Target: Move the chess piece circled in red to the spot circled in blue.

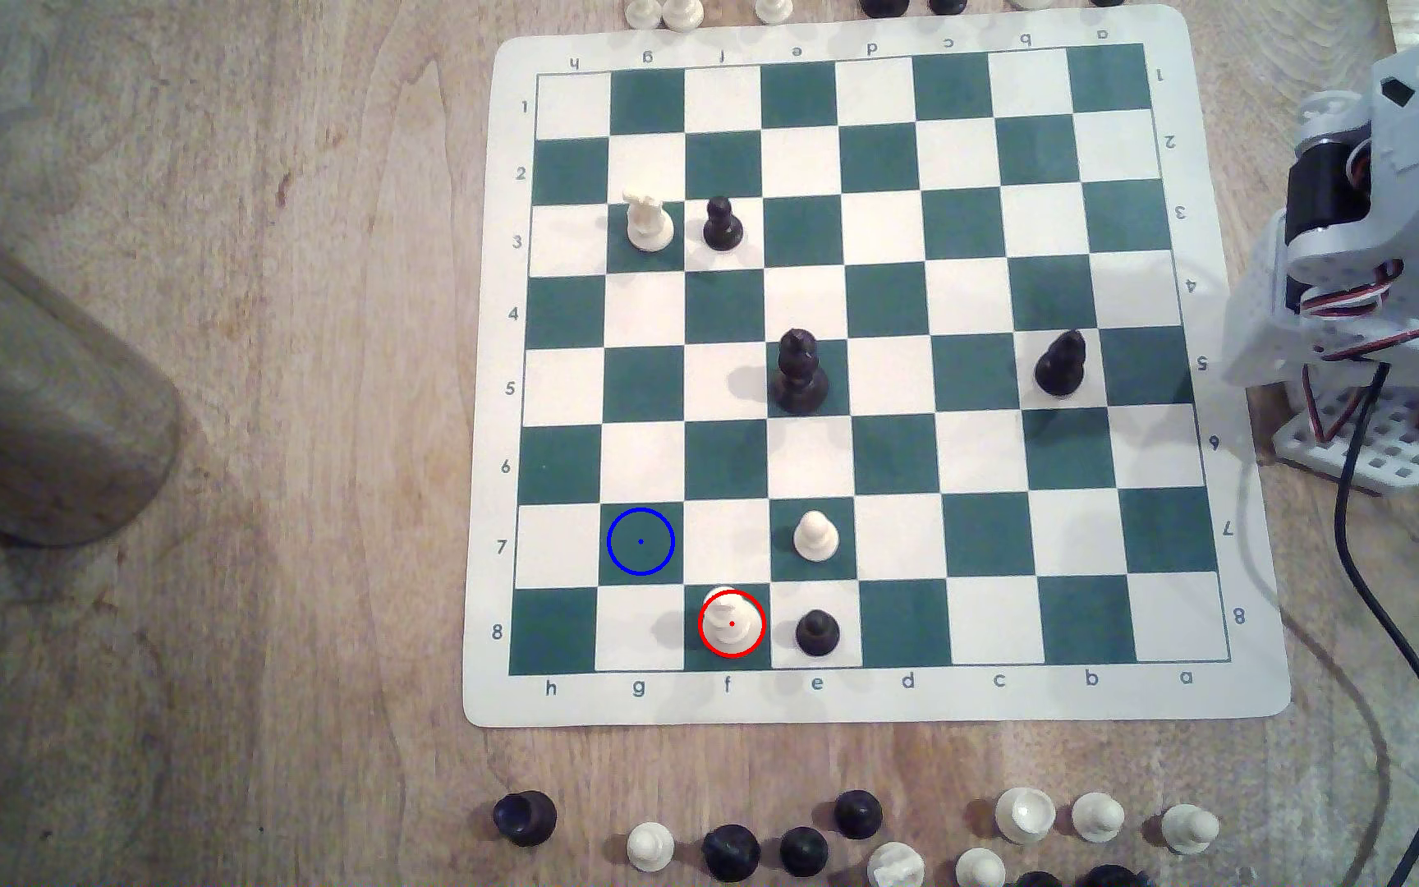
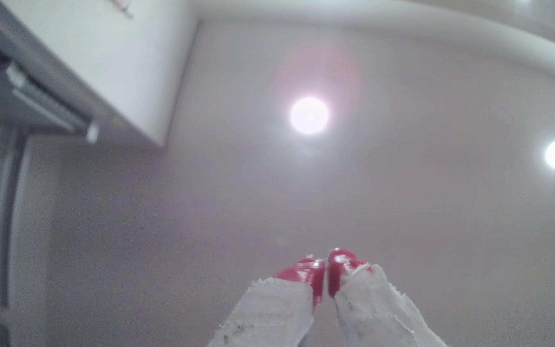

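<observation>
Arm folded up off the board at the exterior view's right edge, wrist camera aimed at the ceiling. Gripper red tips pressed together, nothing between them. Red-circled cream bishop upright on f8, beside a black pawn. Blue-ringed green square at g7, diagonally adjacent, bare.

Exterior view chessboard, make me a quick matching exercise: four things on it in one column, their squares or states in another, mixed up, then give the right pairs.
Things:
1. red-circled cream piece
2. blue ring
3. cream pawn
4. tall black piece

Places:
A. green square on row 5, column e
B. green square on row 7 with no piece
C. green square on row 8, column f
D. green square on row 7, column e

Pairs: 1-C, 2-B, 3-D, 4-A
</observation>
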{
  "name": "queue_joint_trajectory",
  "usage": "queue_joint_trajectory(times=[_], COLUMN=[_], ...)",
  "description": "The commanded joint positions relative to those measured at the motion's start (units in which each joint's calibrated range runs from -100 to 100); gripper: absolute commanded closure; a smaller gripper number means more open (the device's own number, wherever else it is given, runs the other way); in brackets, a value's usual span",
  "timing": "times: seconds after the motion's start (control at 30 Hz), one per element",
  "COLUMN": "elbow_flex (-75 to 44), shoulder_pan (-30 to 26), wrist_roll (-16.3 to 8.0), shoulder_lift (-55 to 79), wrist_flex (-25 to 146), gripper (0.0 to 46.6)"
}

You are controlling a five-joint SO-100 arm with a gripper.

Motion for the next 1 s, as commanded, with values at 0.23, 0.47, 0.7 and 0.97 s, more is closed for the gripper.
queue_joint_trajectory(times=[0.23,0.47,0.7,0.97], elbow_flex=[-5.17,-15.69,-26.57,-29.74], shoulder_pan=[-6.66,-7.20,-7.05,-8.92], wrist_roll=[0.10,-0.20,-0.29,-0.39], shoulder_lift=[-0.28,-0.28,-0.20,-0.20], wrist_flex=[35.08,72.68,112.15,133.36], gripper=[46.4,46.4,46.4,46.1])
